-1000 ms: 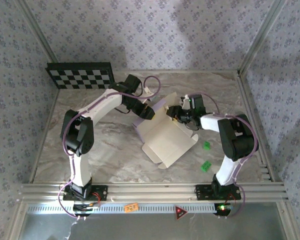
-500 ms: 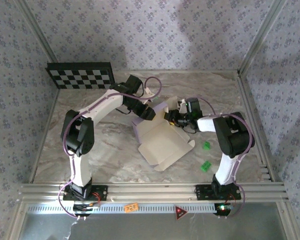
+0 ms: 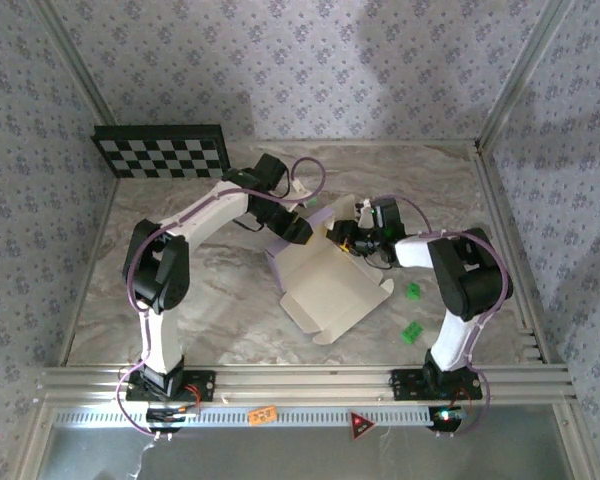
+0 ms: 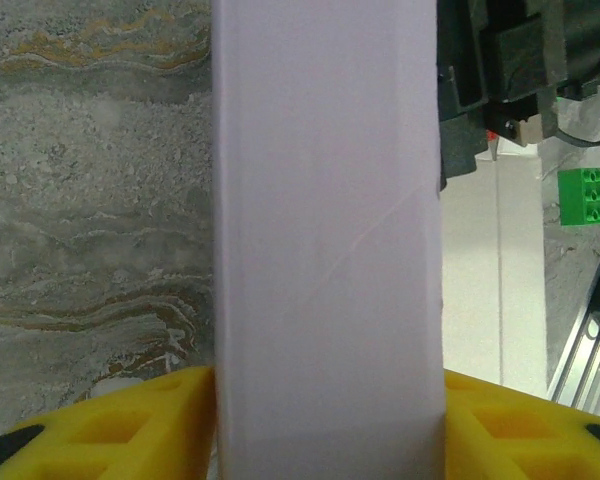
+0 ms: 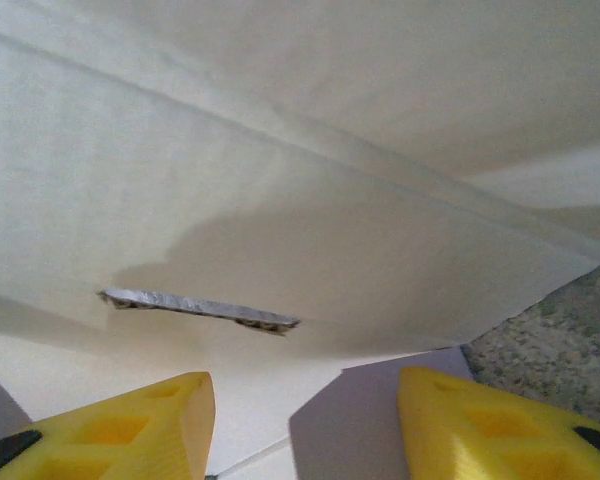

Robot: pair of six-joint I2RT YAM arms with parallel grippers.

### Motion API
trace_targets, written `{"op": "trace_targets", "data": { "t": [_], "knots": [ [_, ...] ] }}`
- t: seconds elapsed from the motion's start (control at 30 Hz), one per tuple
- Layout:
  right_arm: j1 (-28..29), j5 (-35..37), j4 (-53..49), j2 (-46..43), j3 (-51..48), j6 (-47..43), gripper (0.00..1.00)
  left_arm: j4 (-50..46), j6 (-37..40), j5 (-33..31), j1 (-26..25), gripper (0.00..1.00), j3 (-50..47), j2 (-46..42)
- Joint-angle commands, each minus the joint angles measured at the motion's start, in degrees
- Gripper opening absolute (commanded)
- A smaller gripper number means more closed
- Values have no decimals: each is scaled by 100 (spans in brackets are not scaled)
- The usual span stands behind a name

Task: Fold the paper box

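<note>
Counter (image 3: 200,290) with the paper box (image 3: 330,285) half-formed — left tool (image 3: 302,232) clamped on its raised lavender wall, probably to steady it; right tool (image 3: 344,240), jaws apart, at the adjoining flap.

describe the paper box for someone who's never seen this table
Start at the marbled table and look to its middle. The paper box is the large pale cardboard piece with open flaps, far bigger than the small green blocks to its right and plain, unlike the checkerboard panel at the back left.

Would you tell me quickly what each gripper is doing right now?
Left gripper: closed on the paper box.
Right gripper: open, at the paper box.
</note>
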Motion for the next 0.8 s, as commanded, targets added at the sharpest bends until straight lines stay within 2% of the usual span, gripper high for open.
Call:
{"op": "trace_targets", "data": {
  "t": [0.0, 0.37, 0.77],
  "knots": [
    [117, 13, -155, -192, -14, 4, 53, 62, -26, 60, -50, 53, -3, -63],
    [207, 31, -69, 423, -193, 214, 31, 61, -45, 34, -56, 54, -20, -95],
    [312, 714, -907, 601, -249, -46, 20, -16, 0, -22, -145, 56, -76, -137]
  ]
}}
